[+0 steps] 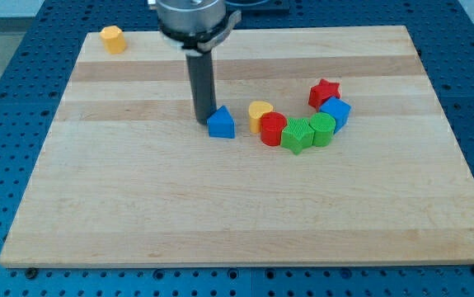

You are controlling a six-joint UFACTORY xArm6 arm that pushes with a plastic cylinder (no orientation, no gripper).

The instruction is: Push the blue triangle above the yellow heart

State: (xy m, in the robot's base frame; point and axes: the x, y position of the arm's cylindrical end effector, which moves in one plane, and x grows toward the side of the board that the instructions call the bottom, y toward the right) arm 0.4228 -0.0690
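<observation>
Pale wooden bench (245,206), visible plank grain, sits on a blue perforated base (6,99). The lower half of the bench and its left side are bare, also a strip along the top edge at the view's right. Blue triangle (221,122) lies near bench centre, well off every edge; my tip (204,122) is down on the surface touching or just beside its left face. The end effector is a plain dark rod under a grey metal collar, with nothing to spread or pinch. Yellow heart (259,113) sits just to the triangle's right, small gap between them. A curved row runs rightward from the heart, pieces touching or nearly so: red block (273,129), rounded; green block (298,135) with ribbed print lines; second green block (322,129), also ribbed; blue block (335,112), boxy; red star (324,92) at the back. Yellow block (114,39), faceted, sits alone near the top-left corner, close to the bench edge.
</observation>
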